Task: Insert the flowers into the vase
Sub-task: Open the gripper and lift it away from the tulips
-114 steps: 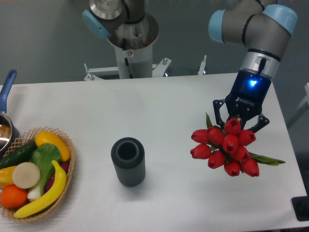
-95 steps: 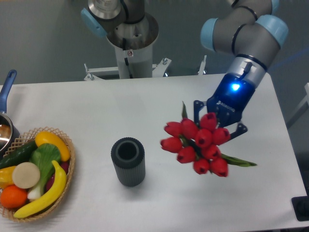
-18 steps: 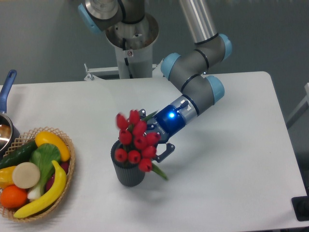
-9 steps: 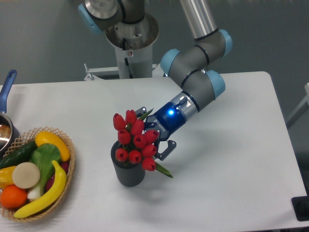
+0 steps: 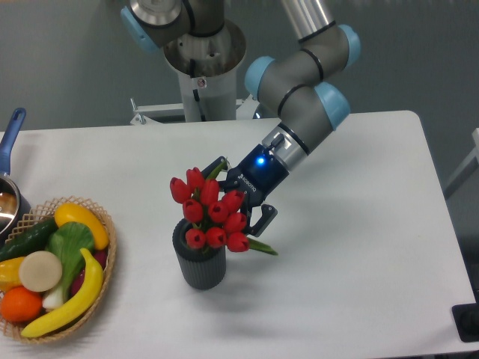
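Camera view: white desk (image 5: 359, 247) fills most of the frame, robot arm (image 5: 303, 82) reaches in from the top toward the middle. Basket (image 5: 102, 224) of toy fruit sits at left edge, pot (image 5: 7, 191) with blue handle behind it, both well apart from the action. Gripper (image 5: 243, 200) fingers are opening on the flowers (image 5: 209, 213), releasing the stems just behind the red buds. The bunch is tilted, buds leaning left over the vase (image 5: 199, 263), which stands upright on the desk mid-frame. Lower buds cover the vase mouth, so I cannot tell whether the stem ends are inside or beside the rim. A green leaf (image 5: 260, 247) sticks out to the right, outside the vase. Risks, judging from this: letting go with stems at this tilt could tip the bunch out over the rim, pushing down at an angle could knock the light vase over, and the stray leaf may catch on the rim.
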